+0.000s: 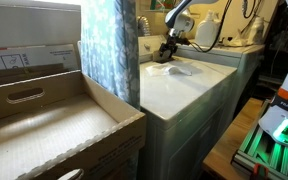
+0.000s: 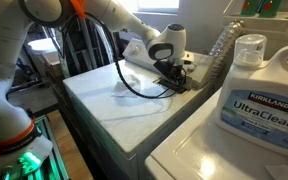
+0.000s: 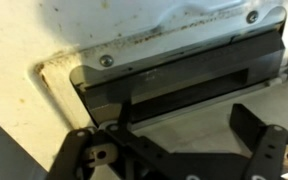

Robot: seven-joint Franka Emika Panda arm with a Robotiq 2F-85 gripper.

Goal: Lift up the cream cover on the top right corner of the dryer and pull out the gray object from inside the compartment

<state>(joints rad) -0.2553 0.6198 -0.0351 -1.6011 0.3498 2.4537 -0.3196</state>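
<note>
- Laundry-room scene: a white dryer is standing beside a patterned curtain and an open cardboard box.
- Robot arm is reaching across the dryer top to a back corner.
- Tool is hanging low over the corner compartment, fingers spread wide, gripping nothing.
- Gray object is sitting inside the compartment's exposed slot.

At the cream dryer's far corner, the compartment stood open as a dark slot slanting across the wrist view's middle, with the gray object lying lengthwise inside.
</note>
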